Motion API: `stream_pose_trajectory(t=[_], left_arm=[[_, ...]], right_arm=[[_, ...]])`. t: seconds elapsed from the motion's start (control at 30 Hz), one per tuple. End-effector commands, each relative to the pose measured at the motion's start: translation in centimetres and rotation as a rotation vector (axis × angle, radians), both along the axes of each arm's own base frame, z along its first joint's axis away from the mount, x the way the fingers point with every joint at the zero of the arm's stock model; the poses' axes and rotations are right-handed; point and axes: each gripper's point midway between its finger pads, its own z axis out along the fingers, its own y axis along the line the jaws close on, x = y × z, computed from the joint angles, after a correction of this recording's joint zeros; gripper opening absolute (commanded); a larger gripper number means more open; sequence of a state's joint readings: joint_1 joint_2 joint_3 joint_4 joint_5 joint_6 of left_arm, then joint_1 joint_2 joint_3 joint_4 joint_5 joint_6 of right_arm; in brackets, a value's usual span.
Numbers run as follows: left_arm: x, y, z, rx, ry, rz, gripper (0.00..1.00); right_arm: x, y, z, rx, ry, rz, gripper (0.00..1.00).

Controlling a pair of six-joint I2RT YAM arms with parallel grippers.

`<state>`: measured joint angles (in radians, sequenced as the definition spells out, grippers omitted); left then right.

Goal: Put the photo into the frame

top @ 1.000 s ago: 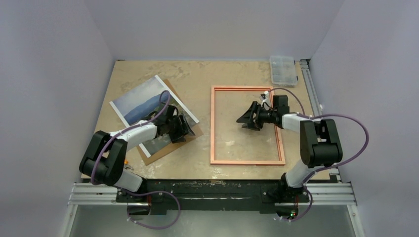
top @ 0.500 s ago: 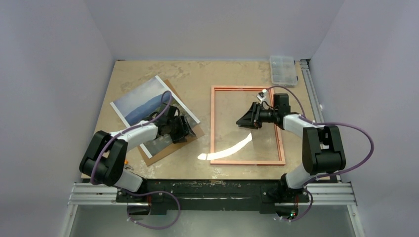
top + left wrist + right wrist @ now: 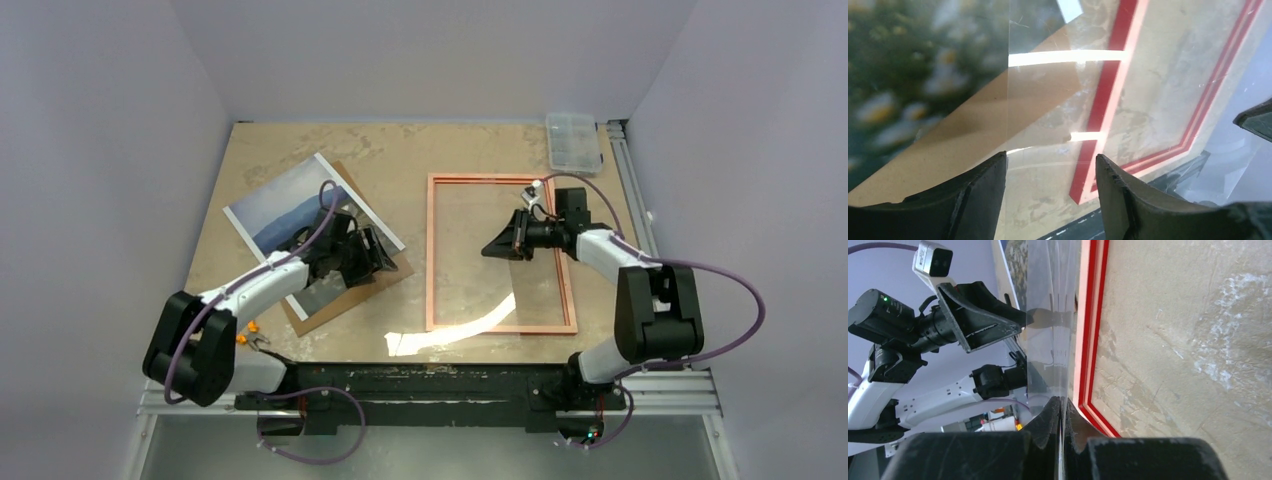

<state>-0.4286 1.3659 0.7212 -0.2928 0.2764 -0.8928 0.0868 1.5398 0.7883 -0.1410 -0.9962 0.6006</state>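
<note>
The frame lies flat on the table right of centre; its red edge shows in the left wrist view and the right wrist view. My right gripper is shut on the edge of the clear pane, which stands tilted up off the frame, with a bright glare band on it. The photo lies at the left, face up on the brown backing board. My left gripper hovers open over the board's right corner; the pane's edge runs down towards its left fingertip.
A clear plastic box sits at the back right corner beside a metal rail. The backing board juts out from under the photo towards the frame. Grey walls close in the table on three sides.
My right gripper has shut on the pane and raised it off the frame, and the glare band has grown and slid toward the near edge. The left gripper has opened a little wider.
</note>
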Motion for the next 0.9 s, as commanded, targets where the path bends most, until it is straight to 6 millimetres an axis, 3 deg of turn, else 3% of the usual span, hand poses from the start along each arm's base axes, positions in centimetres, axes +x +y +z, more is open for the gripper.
stream_pose_trajectory(t=[0.0, 0.13, 0.23, 0.4, 0.67, 0.87], left_arm=[[0.9, -0.3, 4.2, -0.032, -0.136, -0.012, 0.66], [0.9, -0.1, 6.6, -0.047, -0.190, 0.001, 0.72], [0.9, 0.2, 8.0, -0.044, -0.215, 0.004, 0.76], [0.7, 0.1, 8.0, -0.033, -0.201, -0.004, 0.76], [0.8, -3.0, 6.6, 0.017, -0.151, -0.086, 0.75], [0.6, -6.9, 4.9, 0.077, -0.099, -0.175, 0.72]], right_arm=[[1.3, 0.1, 5.3, -0.002, -0.155, -0.003, 0.00], [2.3, -0.4, 9.1, -0.051, -0.225, -0.056, 0.00], [3.0, -0.9, 13.1, -0.076, -0.317, -0.108, 0.00], [3.5, -2.4, 19.0, -0.145, -0.435, -0.232, 0.00], [2.8, -7.4, 24.1, -0.380, -0.584, -0.477, 0.00], [2.2, -9.4, 25.4, -0.454, -0.623, -0.567, 0.00]])
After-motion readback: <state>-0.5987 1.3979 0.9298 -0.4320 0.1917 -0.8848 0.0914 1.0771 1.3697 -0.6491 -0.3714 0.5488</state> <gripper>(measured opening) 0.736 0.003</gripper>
